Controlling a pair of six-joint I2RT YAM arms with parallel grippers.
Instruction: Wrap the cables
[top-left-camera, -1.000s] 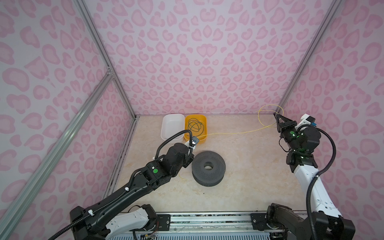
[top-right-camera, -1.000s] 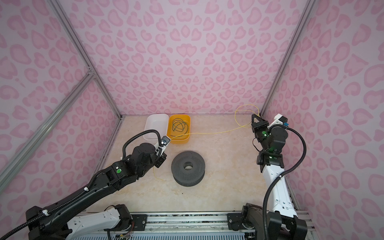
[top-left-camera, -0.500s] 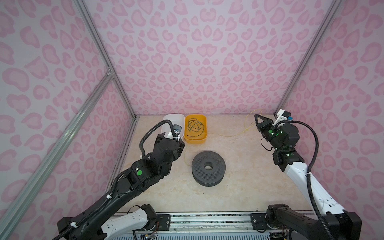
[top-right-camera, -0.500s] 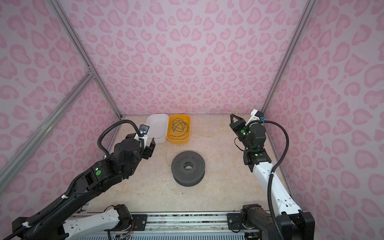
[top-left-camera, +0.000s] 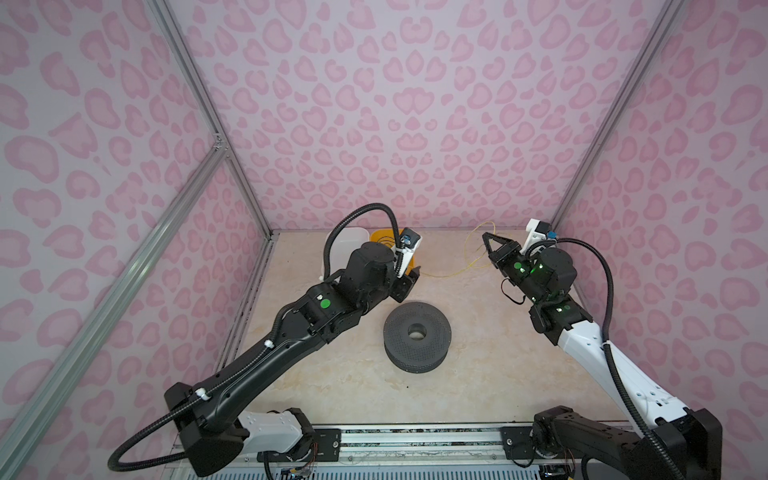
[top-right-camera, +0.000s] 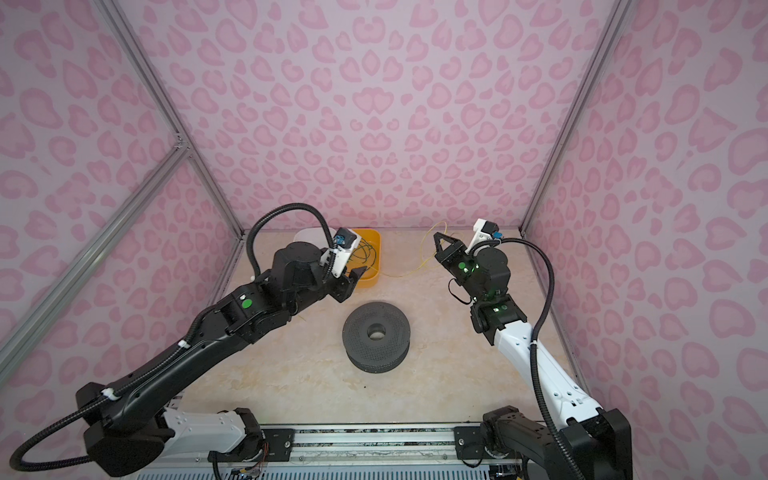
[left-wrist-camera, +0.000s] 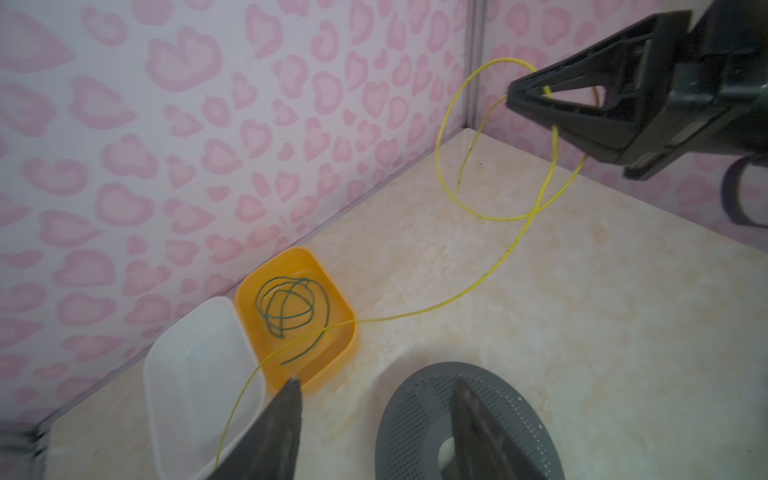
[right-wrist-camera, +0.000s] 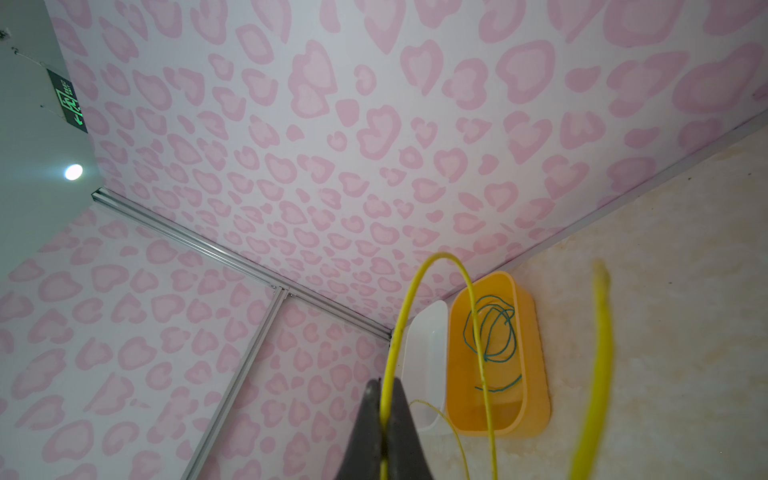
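1. Locate the table (top-left-camera: 478, 374) in both top views. It fills the lower middle of the frame.

2. Locate the left arm (top-left-camera: 291, 332). It reaches from the lower left toward the centre. The right arm (top-left-camera: 602, 357) rises from the lower right.

3. Locate the grey spool (top-left-camera: 417, 336). It lies flat at the centre of the frame, apart from both grippers.

4. Locate the white tray (left-wrist-camera: 195, 374) and the orange tray (left-wrist-camera: 332, 365). They stand side by side, touching, against the back wall, left of centre in a top view.

5. Check the left gripper (left-wrist-camera: 377, 382). Its jaws stand apart and nothing lies between them. It hangs near the orange tray.

6. Check the right gripper (right-wrist-camera: 385, 380). Its jaws are closed and pinch the yellow cable (right-wrist-camera: 392, 353), right of centre and near the back wall in a top view.

7. Trace the yellow cable. It curls into a loop at the right gripper, runs left across the table, crosses the orange tray and passes beside the left gripper.

8. Locate the green cable (left-wrist-camera: 328, 309). It lies coiled inside the orange tray.
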